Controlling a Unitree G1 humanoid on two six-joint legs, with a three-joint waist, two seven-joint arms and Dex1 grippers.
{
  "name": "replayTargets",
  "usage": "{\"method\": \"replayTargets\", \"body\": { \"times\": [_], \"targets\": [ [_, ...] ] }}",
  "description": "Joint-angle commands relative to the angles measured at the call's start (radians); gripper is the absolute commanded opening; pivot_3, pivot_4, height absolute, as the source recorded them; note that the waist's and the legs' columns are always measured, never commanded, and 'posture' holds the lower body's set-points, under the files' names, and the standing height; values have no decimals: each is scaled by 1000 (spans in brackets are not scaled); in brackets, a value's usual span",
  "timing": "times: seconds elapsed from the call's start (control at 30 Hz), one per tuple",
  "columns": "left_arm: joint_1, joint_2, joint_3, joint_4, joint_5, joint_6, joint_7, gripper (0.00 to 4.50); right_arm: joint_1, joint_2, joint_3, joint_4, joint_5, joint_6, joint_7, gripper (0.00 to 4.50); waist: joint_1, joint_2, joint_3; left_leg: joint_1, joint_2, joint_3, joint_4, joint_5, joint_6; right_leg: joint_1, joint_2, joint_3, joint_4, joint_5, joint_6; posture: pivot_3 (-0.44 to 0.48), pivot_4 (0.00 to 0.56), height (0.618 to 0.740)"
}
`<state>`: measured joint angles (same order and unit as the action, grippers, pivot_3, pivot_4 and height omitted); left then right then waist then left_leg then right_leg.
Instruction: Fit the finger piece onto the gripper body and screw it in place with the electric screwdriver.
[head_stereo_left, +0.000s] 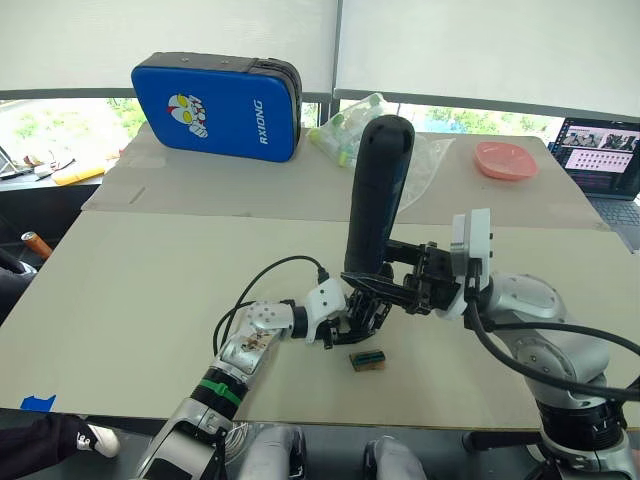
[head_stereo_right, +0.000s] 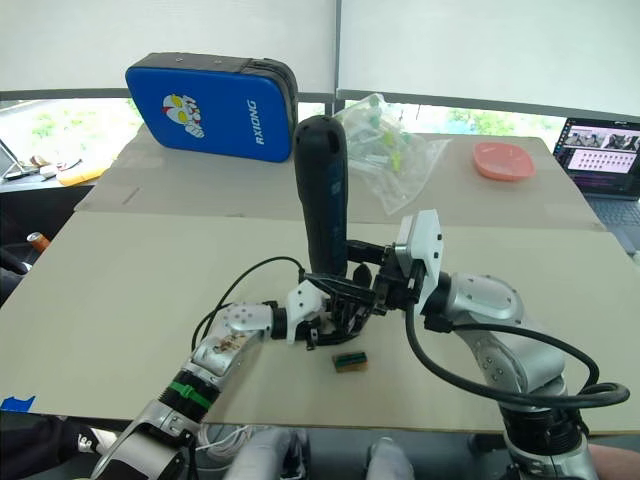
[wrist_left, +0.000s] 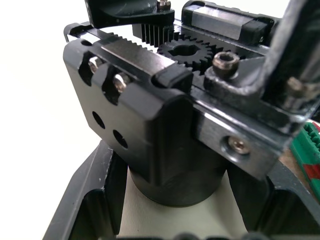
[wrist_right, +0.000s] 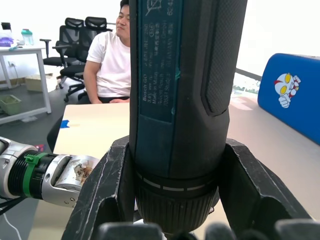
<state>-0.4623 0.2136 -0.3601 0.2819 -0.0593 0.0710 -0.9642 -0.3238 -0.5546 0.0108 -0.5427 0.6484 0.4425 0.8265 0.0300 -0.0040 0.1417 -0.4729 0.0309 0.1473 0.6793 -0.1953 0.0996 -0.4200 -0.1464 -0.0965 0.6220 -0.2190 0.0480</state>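
The electric screwdriver (head_stereo_left: 374, 200) stands upright over the table's front middle, bit end down, and my right gripper (head_stereo_left: 378, 285) is shut on its lower barrel. In the right wrist view its fingers (wrist_right: 107, 190) clamp the screwdriver (wrist_right: 185, 100) from both sides. Directly under it, my left gripper (head_stereo_left: 360, 318) is shut on the gripper body (wrist_left: 165, 130), holding its round base just above the table. The left wrist view shows the body's gear, rails and screws close up. I cannot tell the finger piece apart from the body.
A small green-and-brown block (head_stereo_left: 367, 360) lies on the table just in front of the grippers. At the back are a blue case (head_stereo_left: 215, 105), a plastic bag of bottles (head_stereo_left: 345, 130), a pink bowl (head_stereo_left: 505, 160) and a laptop (head_stereo_left: 605, 150). A person (wrist_right: 110, 65) sits at the table's left end.
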Motion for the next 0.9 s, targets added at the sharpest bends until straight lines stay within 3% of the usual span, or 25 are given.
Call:
{"method": "replayTargets", "body": {
  "times": [0.03, 0.9],
  "targets": [
    [22, 10, -22, 29, 14, 44, -7, 2335, 31, -1, 32, 14, -55, -17, -10, 1907, -1, 0, 0, 0, 0, 0, 0, 0, 0, 0, 0, 0, 0, 0, -1, 0, 150, 740],
    [28, 8, -23, 24, 14, 48, 0, 2335, 88, 5, 92, 43, -107, -66, -37, 1907, -6, -2, -13, 2, 0, 0, -1, 0, 0, 1, 0, 1, 0, -3, -4, 0, 150, 740]
  ]
}}
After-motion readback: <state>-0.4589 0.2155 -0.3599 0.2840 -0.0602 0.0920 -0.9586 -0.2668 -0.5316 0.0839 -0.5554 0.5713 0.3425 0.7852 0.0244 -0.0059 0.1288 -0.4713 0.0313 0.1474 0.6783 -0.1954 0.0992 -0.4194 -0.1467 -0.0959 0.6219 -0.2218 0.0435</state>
